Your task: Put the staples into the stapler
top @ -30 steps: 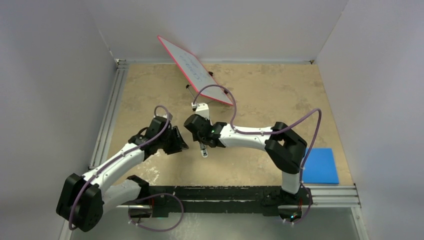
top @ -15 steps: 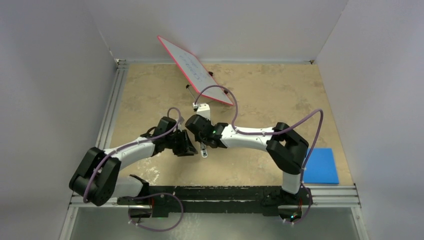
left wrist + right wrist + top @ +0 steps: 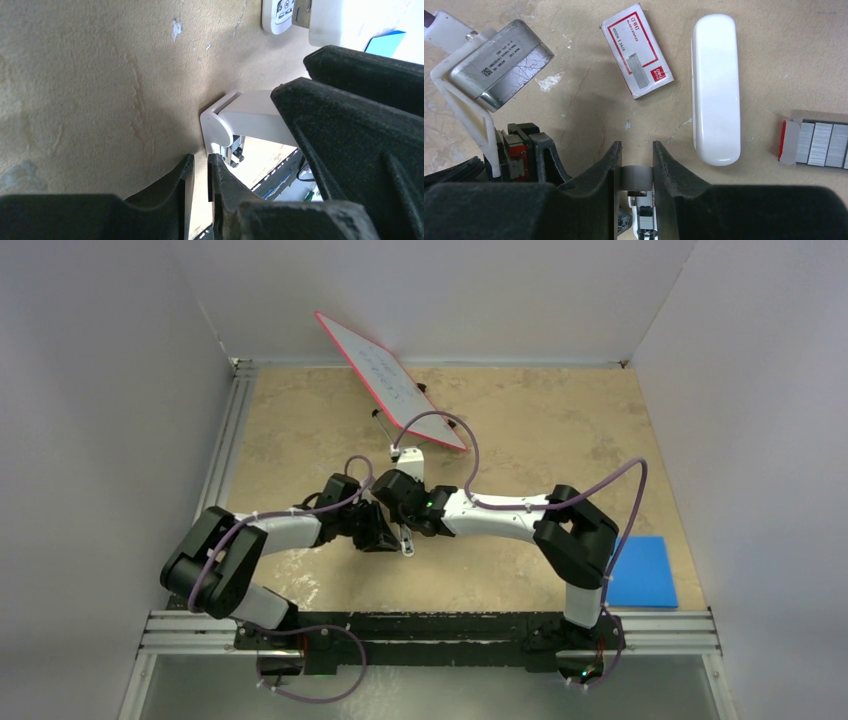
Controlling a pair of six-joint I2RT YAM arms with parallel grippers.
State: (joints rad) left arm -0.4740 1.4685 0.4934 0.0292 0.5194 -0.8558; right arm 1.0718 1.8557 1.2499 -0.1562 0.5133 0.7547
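Swung in from the left since a second ago, the left gripper (image 3: pixel 201 162) sits with its nearly closed, empty fingers just beside the stapler (image 3: pixel 235 117). The stapler's white rounded end and the metal parts beneath it jut from the right gripper (image 3: pixel 637 155), which is clamped on its grey middle. Ahead of those fingers lie the staples (image 3: pixel 637 50), a red-bordered white box, and to its right a white rounded bar (image 3: pixel 716 90).

a mottled beige tabletop (image 3: pixel 540 440) is boxed in by plain white walls (image 3: pixel 450 290) under even light. a red-framed whiteboard (image 3: pixel 390 380) stands tilted near the back wall. left of the whiteboard a silver rail (image 3: pixel 225 460) edges the table. well to the whiteboard's right and nearer the front lies a blue pad (image 3: pixel 640 572).
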